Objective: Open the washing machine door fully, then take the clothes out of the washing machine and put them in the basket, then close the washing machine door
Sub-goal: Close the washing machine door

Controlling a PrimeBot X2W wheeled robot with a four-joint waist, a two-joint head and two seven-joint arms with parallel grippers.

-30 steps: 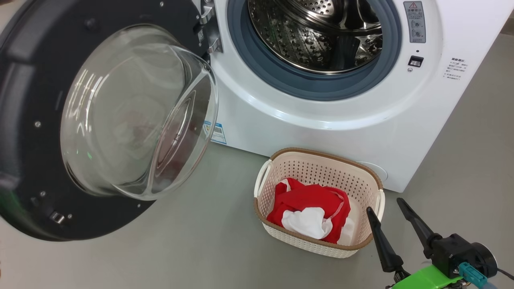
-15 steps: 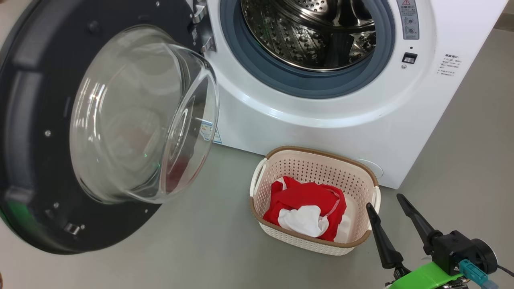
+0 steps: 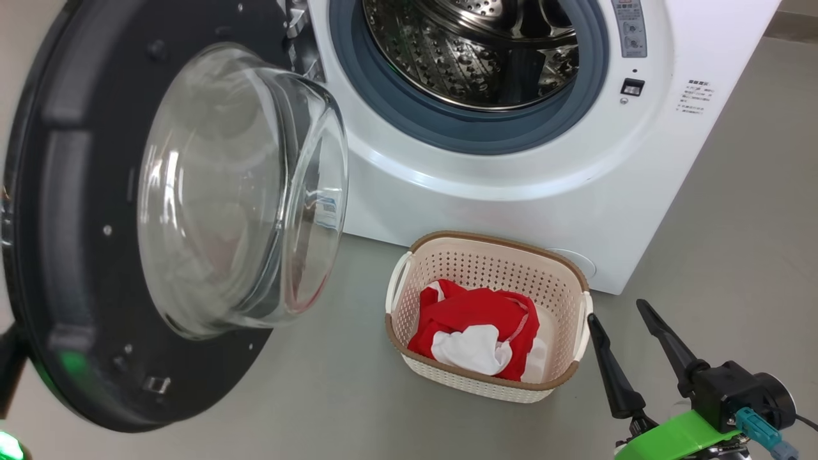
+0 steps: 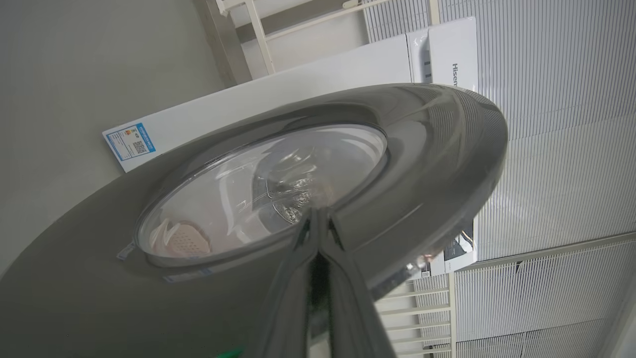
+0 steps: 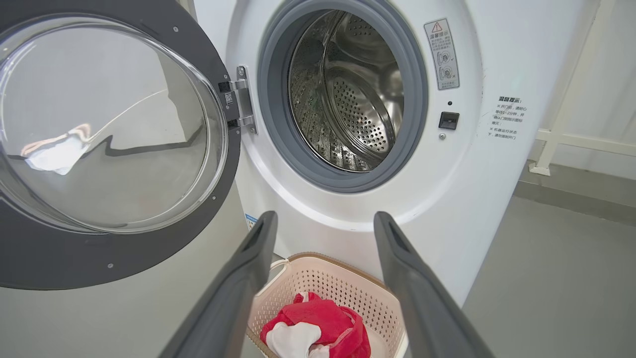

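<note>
Two grippers noted. The right gripper [image 3: 616,310] hangs nearest, just beside the basket's right end, its fingers spread wide and holding nothing. The left gripper [image 4: 318,215] has its fingers pressed together and empty. Its tips appear to lie against the outer face of the washing machine door [image 3: 57,223], on the black rim just beside the glass bowl [image 4: 258,189].

The basket [image 3: 486,237] stands on the floor [image 3: 319,383] just before the front of the washing machine [image 3: 511,204]. The clothes [image 3: 473,313], red with a white piece on top, lie bundled inside it. The door stands swung out on its hinge [image 5: 243,99] at the opening's left side. Beyond, the drum [image 3: 473,57] shows bare steel, with no garment in the visible part.

Judgement: unloading appears complete; closing the door remains. The door is rigid, probably fairly heavy, and swings on the hinge only. Its glossy rim is likely slippery, so a flat push suits better than a pinch. Apply the push on the rim's outer face, far from the hinge, and avoid the glass.
</note>
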